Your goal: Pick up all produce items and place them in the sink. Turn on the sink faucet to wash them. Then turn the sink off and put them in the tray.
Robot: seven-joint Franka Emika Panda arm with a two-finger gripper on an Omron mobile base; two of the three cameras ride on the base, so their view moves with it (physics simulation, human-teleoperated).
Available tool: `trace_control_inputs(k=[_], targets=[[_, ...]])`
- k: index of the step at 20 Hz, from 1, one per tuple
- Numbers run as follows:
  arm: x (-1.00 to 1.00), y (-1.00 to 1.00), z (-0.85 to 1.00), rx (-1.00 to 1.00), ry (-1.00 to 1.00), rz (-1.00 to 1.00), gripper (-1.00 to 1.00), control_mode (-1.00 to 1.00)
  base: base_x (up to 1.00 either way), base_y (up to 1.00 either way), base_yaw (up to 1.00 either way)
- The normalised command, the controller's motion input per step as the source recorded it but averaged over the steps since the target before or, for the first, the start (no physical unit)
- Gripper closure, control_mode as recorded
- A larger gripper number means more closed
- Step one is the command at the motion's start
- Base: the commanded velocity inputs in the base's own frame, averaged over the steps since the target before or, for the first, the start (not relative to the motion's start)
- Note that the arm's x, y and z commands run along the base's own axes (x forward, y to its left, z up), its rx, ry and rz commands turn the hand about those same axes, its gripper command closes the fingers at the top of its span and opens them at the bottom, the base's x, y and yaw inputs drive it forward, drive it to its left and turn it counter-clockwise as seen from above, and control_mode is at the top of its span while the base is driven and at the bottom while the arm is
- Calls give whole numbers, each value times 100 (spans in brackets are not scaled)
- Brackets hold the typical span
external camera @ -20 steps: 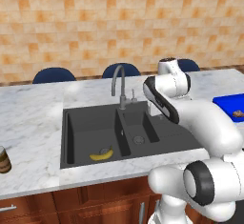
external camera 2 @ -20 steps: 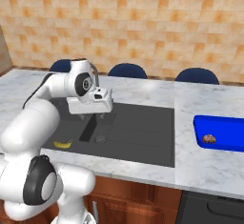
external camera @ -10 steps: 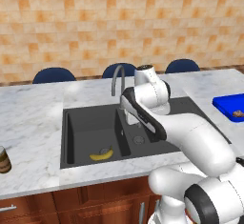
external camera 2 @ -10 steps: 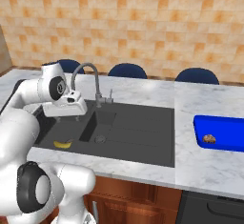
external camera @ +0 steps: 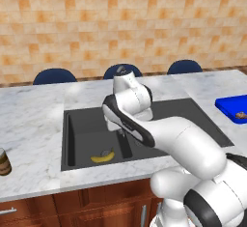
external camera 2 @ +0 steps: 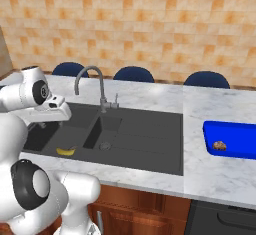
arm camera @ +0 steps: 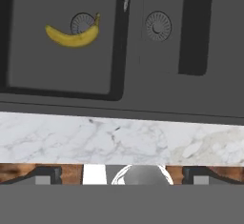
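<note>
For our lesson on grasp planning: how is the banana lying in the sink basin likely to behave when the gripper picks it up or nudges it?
The banana lies flat on its curved side beside the drain, so a nudge would probably spin or slide it over the smooth basin floor rather than roll it. Its curved, tapering shape suggests a grip across the thick middle would hold best. It looks soft-skinned, so hard squeezing may bruise it.

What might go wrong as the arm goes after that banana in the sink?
The banana lies curved over the round drain in the left basin of the sink, so the open gripper could pinch it off-centre and let it slip. The faucet rises nearby, so the swinging arm might clip it.
</note>
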Motion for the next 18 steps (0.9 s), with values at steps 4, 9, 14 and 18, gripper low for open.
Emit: trace_control_inputs(k=[4,9,14,18], targets=[[0,46,-7,0,-1,-3,-100,-100,0,0,0],[0,33,-16,0,-4,-8,-100,-100,0,0,0],[0,2,-23,1,-2,-16,-100,-100,0,0,0],[2,0,-17,6,0,-20,-100,-100,0,0,0]])
